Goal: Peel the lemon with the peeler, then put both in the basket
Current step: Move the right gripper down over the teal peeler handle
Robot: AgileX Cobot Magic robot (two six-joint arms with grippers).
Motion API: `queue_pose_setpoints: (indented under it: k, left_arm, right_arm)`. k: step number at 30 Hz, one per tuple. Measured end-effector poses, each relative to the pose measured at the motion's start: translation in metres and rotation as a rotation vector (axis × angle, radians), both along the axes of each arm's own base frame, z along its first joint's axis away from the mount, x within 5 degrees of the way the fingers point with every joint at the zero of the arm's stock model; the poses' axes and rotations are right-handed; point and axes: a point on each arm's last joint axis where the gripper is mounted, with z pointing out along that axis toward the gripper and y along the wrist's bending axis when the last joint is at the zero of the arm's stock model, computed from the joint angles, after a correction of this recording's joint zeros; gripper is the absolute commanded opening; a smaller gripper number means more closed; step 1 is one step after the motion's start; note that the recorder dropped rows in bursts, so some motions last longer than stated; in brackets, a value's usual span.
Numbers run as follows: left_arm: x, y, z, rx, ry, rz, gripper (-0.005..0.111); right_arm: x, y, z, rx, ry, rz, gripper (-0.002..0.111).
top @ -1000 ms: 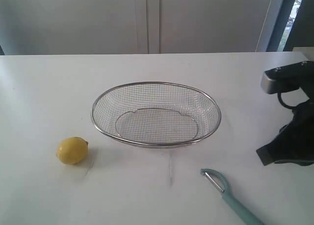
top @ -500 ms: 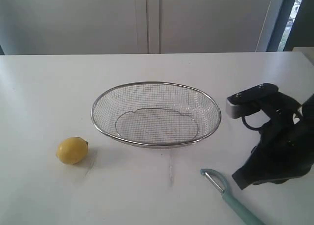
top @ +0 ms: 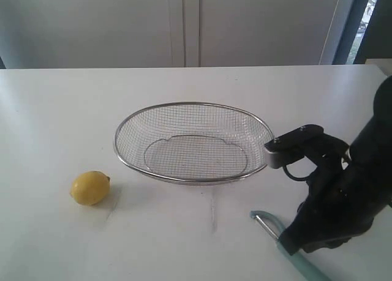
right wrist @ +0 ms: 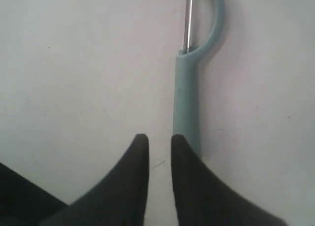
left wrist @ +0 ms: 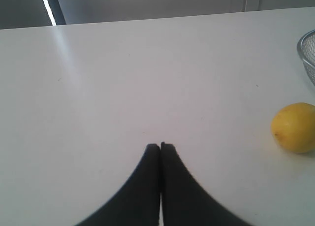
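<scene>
— Which step is this?

— The first, I'd say: picking up the peeler (top: 268,222). The lemon (top: 90,188) lies unpeeled on the table (top: 55,109), left of the basket (top: 196,181) and apart from it. The basket holds nothing.

— Where's the peeler?

— Flat on the table, in front of the basket and toward the right. Its blade head is the end nearer the basket. The right gripper (right wrist: 158,137) hangs low over the handle.

— Has it got hold?

— No. Its jaws stand a narrow way apart, with only bare table between them. The teal handle runs alongside, under or just beside one finger (right wrist: 192,172). I can't tell whether they touch.

— And the other arm?

— The left gripper (left wrist: 160,146) has its jaws pressed together and holds nothing. It sits above bare table, with the lemon near, off to one side.

— So what does the next move need?

— My guess is that the right jaws must spread wider and shift sideways until the handle lies between them. Then they close on it mid-handle, clear of the blade. The handle is slim and lies flat, so the fingertips have to go right down to the table. After that, the left gripper would have to part and take the lemon, to steady it for peeling.
</scene>
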Motion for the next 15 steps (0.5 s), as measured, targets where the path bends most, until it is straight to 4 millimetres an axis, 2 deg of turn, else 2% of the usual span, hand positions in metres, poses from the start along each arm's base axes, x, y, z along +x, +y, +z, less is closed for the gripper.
queue_pose_setpoints:
  k: [9,15]
  left_arm:
    - [0.0,0.0,0.0,0.0,0.0,0.0,0.0]
    - [0.0,0.0,0.0,0.0,0.0,0.0,0.0]
  right_arm:
    - [-0.003,-0.002,-0.021,-0.026,0.042,-0.014,0.029]
    - [-0.002,-0.002,-0.024,-0.021,0.023,-0.037,0.029]
